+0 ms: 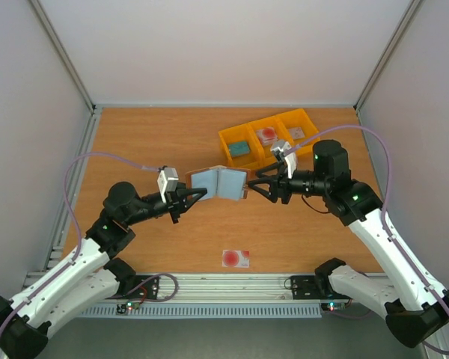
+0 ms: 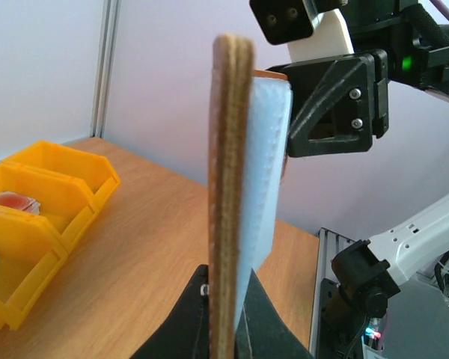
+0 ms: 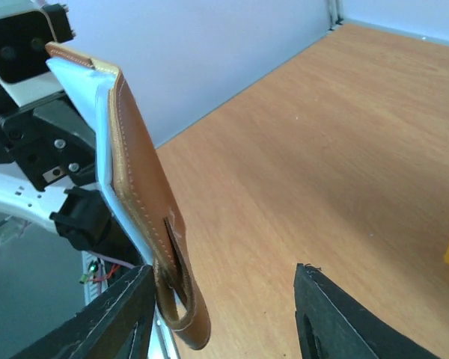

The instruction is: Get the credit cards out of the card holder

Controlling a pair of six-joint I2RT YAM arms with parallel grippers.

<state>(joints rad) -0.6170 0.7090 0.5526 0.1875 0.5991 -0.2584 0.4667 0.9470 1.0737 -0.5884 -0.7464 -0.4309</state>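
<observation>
Left gripper (image 1: 200, 193) tight on the open card holder (image 1: 218, 182).

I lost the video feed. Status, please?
Left fingers shut on card holder, held open midair. Right fingers open beside it. One credit card on table. Nothing blocking.

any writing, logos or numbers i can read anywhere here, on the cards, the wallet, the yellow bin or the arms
No text can be read in any view.
On the pale plastic card with a red round spot, lying on the wooden table: any print is too small to read.
On the brown leather card holder: no stamp or brand shows.
On the yellow three-part plastic bin: no label shows, and its contents are too small to read.
</observation>
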